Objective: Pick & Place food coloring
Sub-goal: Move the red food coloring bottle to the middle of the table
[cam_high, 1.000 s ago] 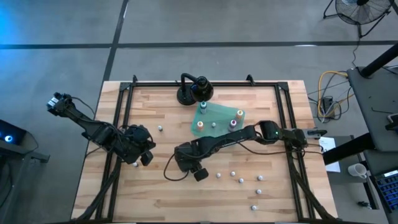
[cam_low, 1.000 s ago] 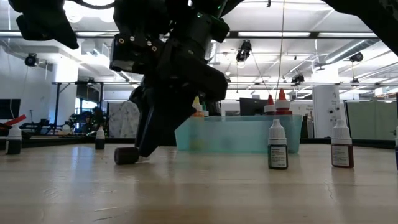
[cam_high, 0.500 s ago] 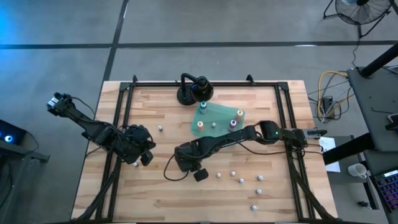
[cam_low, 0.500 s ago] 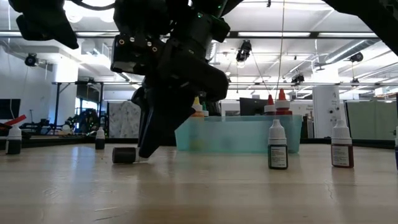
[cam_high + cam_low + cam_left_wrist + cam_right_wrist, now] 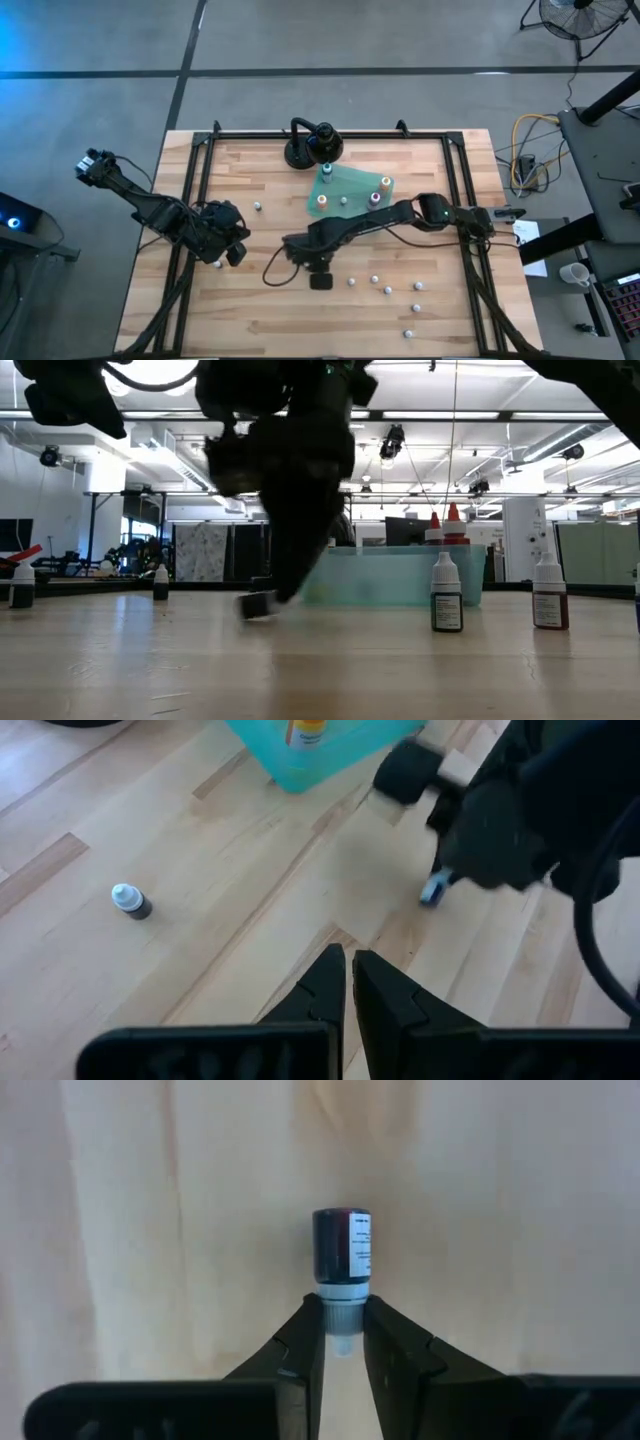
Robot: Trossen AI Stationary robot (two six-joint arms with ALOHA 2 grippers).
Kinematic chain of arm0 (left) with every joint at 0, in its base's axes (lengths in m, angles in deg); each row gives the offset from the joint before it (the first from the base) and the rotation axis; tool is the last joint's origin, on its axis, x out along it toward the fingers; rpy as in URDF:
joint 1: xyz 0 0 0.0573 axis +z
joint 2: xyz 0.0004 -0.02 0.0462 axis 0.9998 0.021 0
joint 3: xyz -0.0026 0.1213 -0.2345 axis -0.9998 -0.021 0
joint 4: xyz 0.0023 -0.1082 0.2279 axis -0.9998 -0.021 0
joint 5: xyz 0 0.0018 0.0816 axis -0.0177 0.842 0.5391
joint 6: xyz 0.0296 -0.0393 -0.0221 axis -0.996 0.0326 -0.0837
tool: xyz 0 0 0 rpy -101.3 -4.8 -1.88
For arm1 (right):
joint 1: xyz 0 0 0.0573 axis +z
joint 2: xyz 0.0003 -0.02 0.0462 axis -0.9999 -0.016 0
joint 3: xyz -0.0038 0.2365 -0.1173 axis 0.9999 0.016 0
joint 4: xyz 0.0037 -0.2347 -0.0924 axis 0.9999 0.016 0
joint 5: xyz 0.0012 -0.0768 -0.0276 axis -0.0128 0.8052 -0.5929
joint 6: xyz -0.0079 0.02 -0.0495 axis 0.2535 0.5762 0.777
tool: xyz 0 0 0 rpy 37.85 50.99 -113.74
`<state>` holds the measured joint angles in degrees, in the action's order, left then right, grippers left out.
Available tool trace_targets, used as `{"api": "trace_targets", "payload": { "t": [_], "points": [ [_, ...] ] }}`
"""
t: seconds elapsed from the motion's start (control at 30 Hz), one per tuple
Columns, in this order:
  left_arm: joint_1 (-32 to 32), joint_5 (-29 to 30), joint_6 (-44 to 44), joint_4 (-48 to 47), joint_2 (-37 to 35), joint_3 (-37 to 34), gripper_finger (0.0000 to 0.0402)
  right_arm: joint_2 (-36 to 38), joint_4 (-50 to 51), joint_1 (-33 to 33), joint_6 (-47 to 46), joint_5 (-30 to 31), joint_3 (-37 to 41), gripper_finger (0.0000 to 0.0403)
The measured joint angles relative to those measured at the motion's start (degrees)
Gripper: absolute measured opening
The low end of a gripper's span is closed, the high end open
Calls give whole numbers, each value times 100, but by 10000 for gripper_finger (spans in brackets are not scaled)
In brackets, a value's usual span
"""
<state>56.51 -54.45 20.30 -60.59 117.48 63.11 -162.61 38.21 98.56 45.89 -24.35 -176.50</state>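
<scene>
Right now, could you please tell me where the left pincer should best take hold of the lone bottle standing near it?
Probably from straight above, closing the left pincer on the dark body just under the white cap. The lone bottle appears to stand upright on bare wood with nothing close beside it, so the fingers can drop on either side.
</scene>
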Motion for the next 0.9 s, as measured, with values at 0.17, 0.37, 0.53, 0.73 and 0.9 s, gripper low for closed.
{"api": "trace_targets", "payload": {
  "t": [0.17,0.37,0.53,0.73,0.9],
  "points": [
    [-1,-2,-22,-1,0,0,0,10,1640,-140,-1162,-436,-693,52],
    [0,-5,-24,-1,0,-2,0,16,3441,-149,-2731,-826,-1256,52],
    [1,-15,-20,2,0,-2,0,132,3322,-54,-3467,-1086,-886,52],
    [-1,-26,-42,1,0,-2,0,82,3136,-249,-3957,-1667,-50,52],
    [1,-24,-46,1,0,-2,0,88,3144,-402,-3964,-1673,192,52]
  ]
}}
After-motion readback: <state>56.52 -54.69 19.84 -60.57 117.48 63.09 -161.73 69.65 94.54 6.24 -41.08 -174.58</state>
